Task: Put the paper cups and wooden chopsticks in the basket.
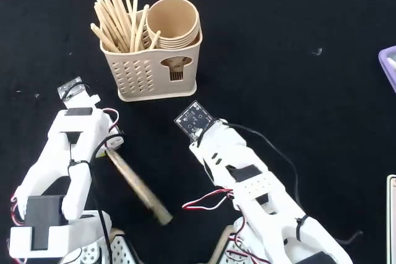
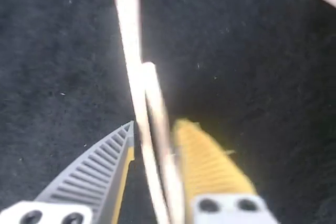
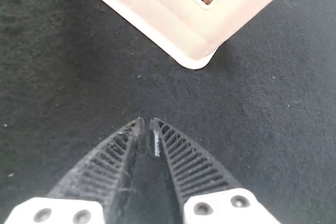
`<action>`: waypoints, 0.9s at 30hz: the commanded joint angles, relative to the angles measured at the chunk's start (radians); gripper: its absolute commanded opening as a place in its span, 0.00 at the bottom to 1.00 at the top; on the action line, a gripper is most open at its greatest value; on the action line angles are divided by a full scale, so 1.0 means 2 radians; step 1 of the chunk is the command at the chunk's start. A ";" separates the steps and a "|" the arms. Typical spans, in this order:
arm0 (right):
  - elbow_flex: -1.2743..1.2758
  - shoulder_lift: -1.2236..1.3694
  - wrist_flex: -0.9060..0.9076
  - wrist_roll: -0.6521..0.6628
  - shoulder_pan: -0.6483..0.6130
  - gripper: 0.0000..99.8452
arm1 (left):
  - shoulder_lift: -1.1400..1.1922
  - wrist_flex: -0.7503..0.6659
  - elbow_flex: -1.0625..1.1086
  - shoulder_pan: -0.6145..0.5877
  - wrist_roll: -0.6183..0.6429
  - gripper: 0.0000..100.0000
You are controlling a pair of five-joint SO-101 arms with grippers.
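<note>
Black bench (image 1: 297,91), two arms at near edge
- Basket (image 1: 151,75): upright, far centre, perforated walls. Contents: bundle of wooden chopsticks (image 1: 114,23) leaning on one side; nested paper cups (image 1: 173,20), mouths up, on the other
- Left tool (image 2: 156,124): closed on held pair (image 2: 134,66) of chopsticks, gripped partway along so long ends jut back toward near edge. Pair is low over bench, well short of basket. Prob. last items to go in; will need lift & tilt to drop among bundle
- Right tool (image 3: 147,124): jaws together, nothing held, near basket's base corner, prob. kept out of left arm's way
</note>
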 commanded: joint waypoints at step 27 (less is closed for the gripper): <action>-0.001 -0.016 -0.011 0.002 0.009 0.03 | -0.153 -0.050 -0.060 -0.145 -0.152 0.03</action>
